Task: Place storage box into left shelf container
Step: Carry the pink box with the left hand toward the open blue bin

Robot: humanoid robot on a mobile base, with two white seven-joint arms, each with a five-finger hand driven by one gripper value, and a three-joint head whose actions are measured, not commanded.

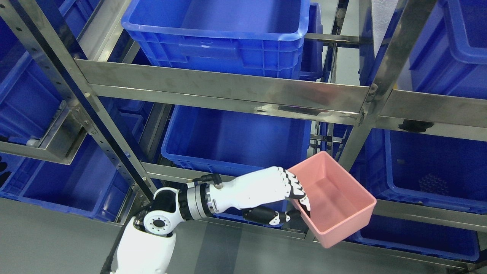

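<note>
Fingers clamped over pink storage box rim

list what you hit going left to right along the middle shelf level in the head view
blue bin behind the slanted post → slanted steel post → middle blue bin → left hand, fingers over the rim of the pink storage box → right blue bin

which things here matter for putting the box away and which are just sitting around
Part of the job:
left hand, gripping the box's near wall
pink storage box, empty, held tilted
blue bin behind the hand, probably the target

Just there:
upper blue bin
right blue bin
steel shelf frame
</note>
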